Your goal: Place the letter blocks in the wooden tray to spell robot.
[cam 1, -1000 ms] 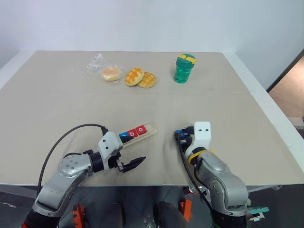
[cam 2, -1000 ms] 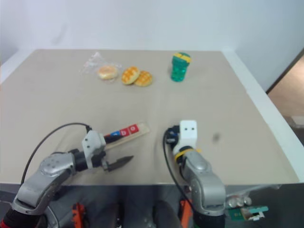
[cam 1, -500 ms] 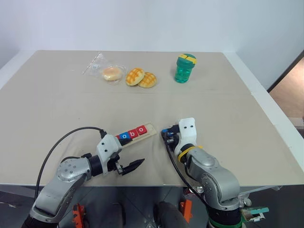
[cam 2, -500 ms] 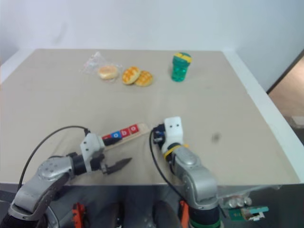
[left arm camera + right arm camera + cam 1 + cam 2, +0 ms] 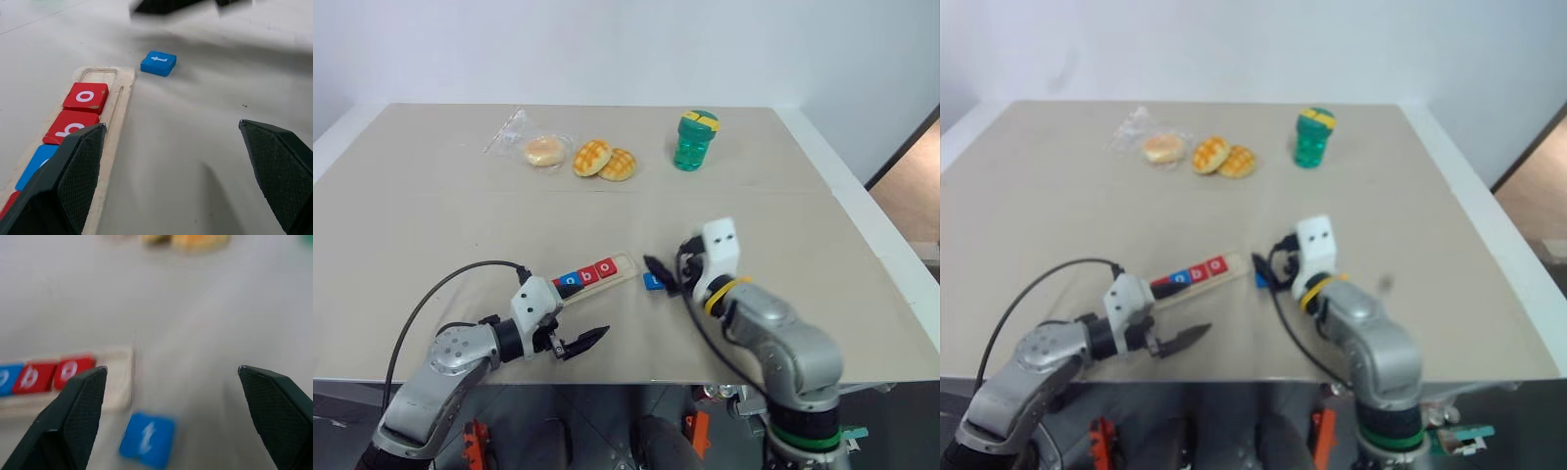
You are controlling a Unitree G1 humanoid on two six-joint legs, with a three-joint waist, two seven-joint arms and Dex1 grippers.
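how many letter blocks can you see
5: four sit in the wooden tray: red o, red b, blue, a red corner. The blue t lies on the table beside the tray's empty end.

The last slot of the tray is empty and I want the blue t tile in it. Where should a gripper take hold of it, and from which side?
Probably from above, pinching two opposite side edges of the blue t tile. It lies flat on the table beside the wooden tray, so only its thin sides offer grip.

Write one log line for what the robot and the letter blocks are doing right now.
tray: last slot empty | blue t block: on table beside tray end | right gripper: jaws open above t | left gripper: jaws open, empty
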